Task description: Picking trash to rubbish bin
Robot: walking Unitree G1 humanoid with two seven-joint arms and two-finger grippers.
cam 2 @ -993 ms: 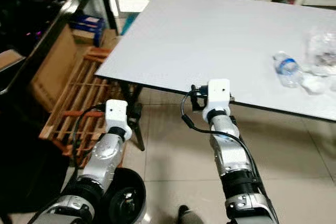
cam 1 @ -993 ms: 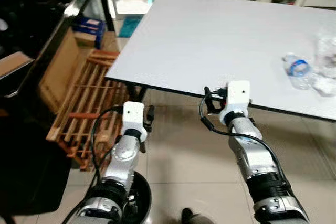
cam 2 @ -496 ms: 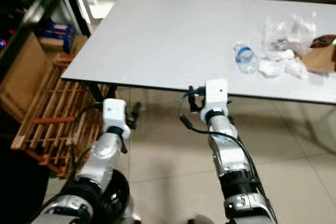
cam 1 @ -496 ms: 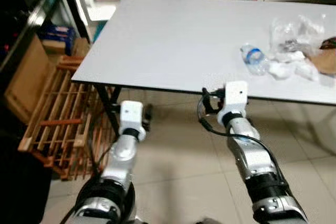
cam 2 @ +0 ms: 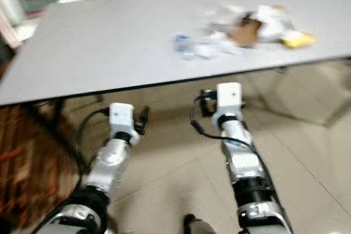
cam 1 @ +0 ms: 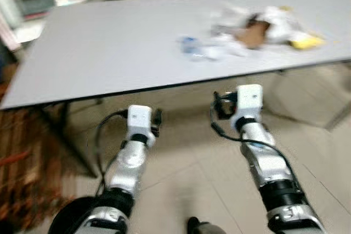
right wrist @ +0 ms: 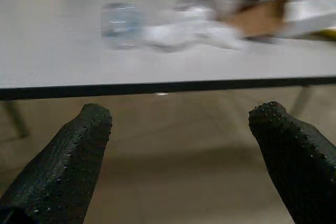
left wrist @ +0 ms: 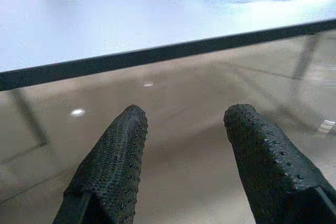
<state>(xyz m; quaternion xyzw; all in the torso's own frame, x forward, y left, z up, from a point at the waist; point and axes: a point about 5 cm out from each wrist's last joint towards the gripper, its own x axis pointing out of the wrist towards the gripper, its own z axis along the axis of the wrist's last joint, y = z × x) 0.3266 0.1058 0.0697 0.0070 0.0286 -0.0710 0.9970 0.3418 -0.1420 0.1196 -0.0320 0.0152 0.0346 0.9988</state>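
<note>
I judge this as the approach step: nothing is grasped. The trash pile [cam 2: 247,28], with a plastic bottle [right wrist: 122,20] at its near-left end, lies on the tabletop [cam 1: 109,47] toward its right side, just behind the front edge. My right gripper [right wrist: 178,156] and left gripper [left wrist: 184,156] are in front of that edge, fingers apart, empty. Next I must move the right gripper over the edge toward the bottle.

My fingers [left wrist: 113,166] are matt black, rough with fine dots, and my arms [cam 1: 269,163] are glossy silver metal with white plastic caps. The table [cam 1: 109,47] is smooth, matt grey with a dark edge. On it lie a clear plastic bottle [right wrist: 119,20], crumpled plastic, and brown paper [right wrist: 260,17]. The floor [left wrist: 173,103] tiles shine.
</note>
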